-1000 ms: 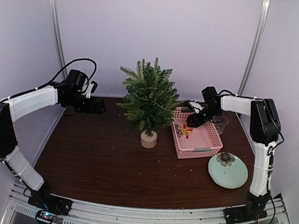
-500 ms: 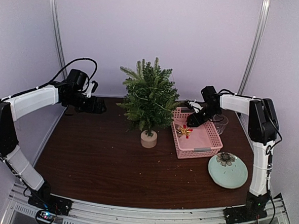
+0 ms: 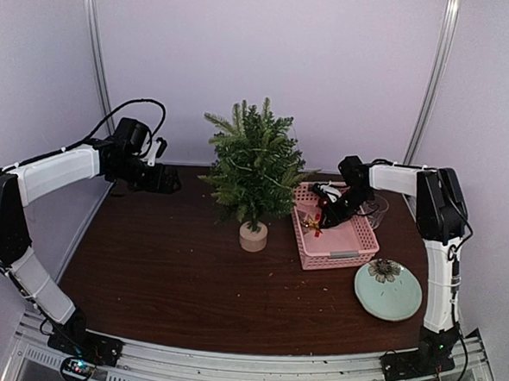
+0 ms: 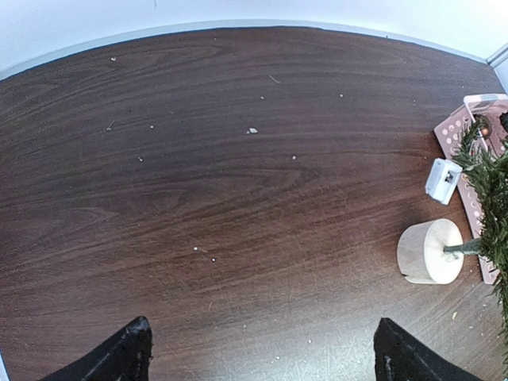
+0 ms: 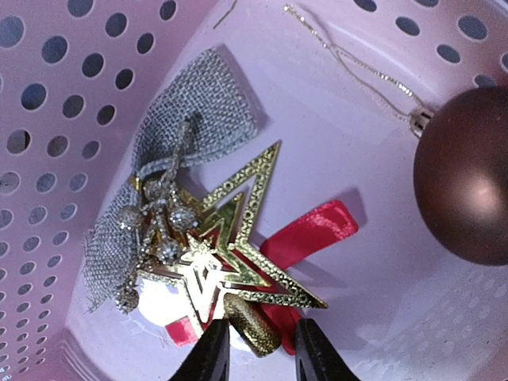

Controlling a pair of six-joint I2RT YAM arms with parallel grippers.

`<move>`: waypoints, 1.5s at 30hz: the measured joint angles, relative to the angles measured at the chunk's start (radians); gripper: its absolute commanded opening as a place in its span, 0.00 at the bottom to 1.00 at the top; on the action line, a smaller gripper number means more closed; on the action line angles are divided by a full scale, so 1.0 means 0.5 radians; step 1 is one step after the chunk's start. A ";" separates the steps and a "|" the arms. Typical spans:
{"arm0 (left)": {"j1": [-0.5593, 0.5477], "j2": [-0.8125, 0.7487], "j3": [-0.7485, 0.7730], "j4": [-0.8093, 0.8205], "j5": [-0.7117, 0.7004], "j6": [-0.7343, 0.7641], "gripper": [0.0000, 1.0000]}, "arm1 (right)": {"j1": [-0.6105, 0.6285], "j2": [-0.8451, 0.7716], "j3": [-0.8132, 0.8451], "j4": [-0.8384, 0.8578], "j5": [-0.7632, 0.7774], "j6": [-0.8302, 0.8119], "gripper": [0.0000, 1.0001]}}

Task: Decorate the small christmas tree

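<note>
- The small christmas tree stands upright on its pale wooden stump, at the middle of the dark wooden surface towards the far side.
- A pink basket sits just right of the tree, and the nearest branches reach over its left rim.
- The right hand is down inside the basket at its far left part.
- In the right wrist view, the 2 fingers of the right hand are only a little apart.
- They straddle a gold glitter piece at the edge of a gold star ornament. I cannot tell whether they actually clamp it.
- The star lies on a grey burlap bow and a red ribbon. A dark maroon bauble with a thin gold chain lies beside them.
- The left hand hovers at the far left, well apart from the tree.
- Its wrist view shows the left hand spread wide, with bare wood between the fingertips and nothing held.
- A pale green plate sits near the basket's near right corner, with a flower-shaped ornament on it.
</note>
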 measured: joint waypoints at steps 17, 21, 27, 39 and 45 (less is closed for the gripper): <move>0.000 -0.002 -0.012 -0.008 -0.001 0.034 0.98 | 0.246 -0.205 -0.308 0.053 0.333 0.002 0.29; 0.000 -0.002 -0.012 -0.010 -0.001 0.043 0.98 | 0.284 -0.211 -0.304 0.053 0.449 0.014 0.32; 0.000 -0.002 -0.012 -0.015 -0.001 0.050 0.98 | 0.291 -0.234 -0.280 0.026 0.512 0.053 0.33; 0.000 -0.002 -0.024 -0.031 -0.001 0.050 0.98 | 0.313 -0.273 -0.258 0.017 0.526 0.090 0.23; 0.000 -0.002 -0.027 -0.034 -0.002 0.050 0.98 | 0.323 -0.259 -0.243 -0.004 0.515 0.097 0.20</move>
